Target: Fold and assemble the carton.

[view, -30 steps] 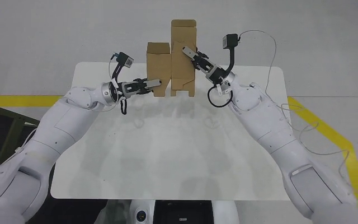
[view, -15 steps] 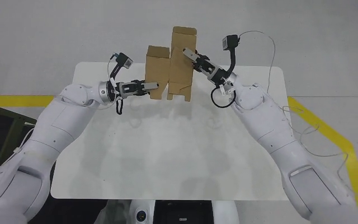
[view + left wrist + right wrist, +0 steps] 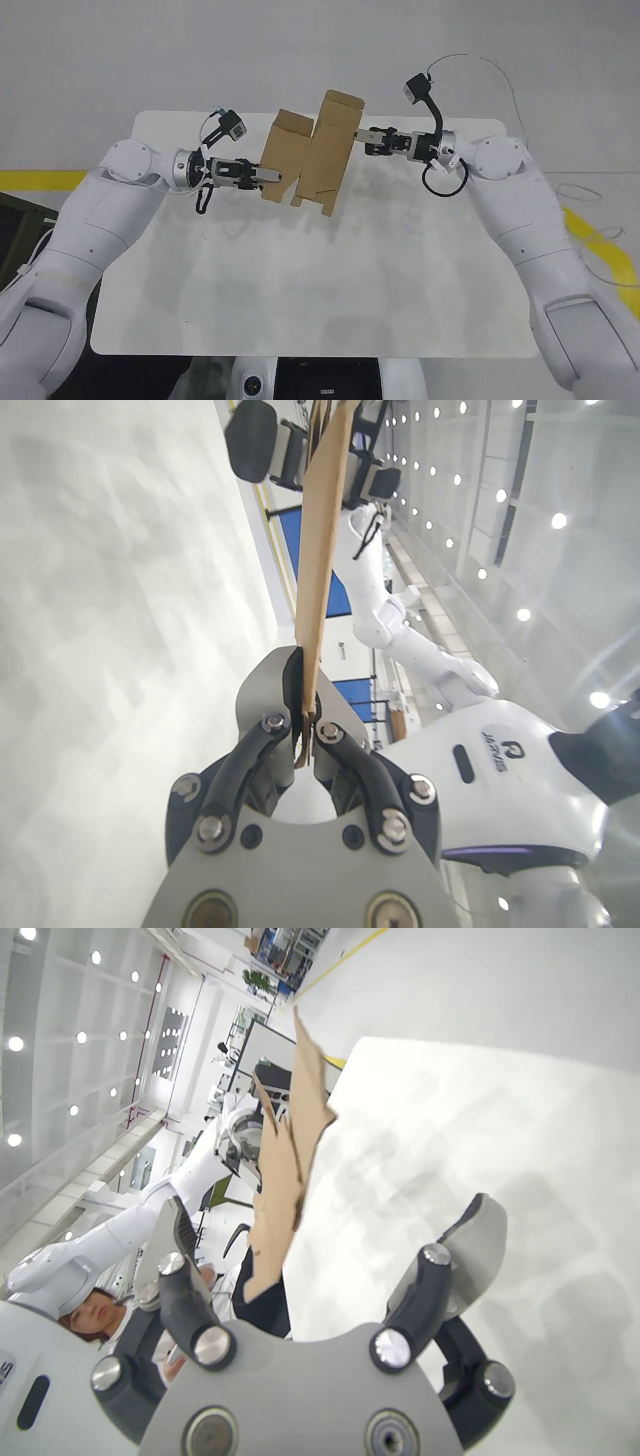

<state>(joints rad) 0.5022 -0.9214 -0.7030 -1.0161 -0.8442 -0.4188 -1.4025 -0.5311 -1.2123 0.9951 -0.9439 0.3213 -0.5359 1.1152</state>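
The left gripper (image 3: 306, 687) is pinching one edge of the carton (image 3: 320, 550) tight between its pads. The carton is sticking straight out from its tips, up above the white table (image 3: 300, 290). The right gripper (image 3: 327, 1213) is holding its fingers wide apart, one on each side of the carton's other edge, and I cannot see them touching it. I think it should stay open for now, then close on the large panel to hold it. The carton is brown cardboard, thin, flat and stiff, with notched flaps.
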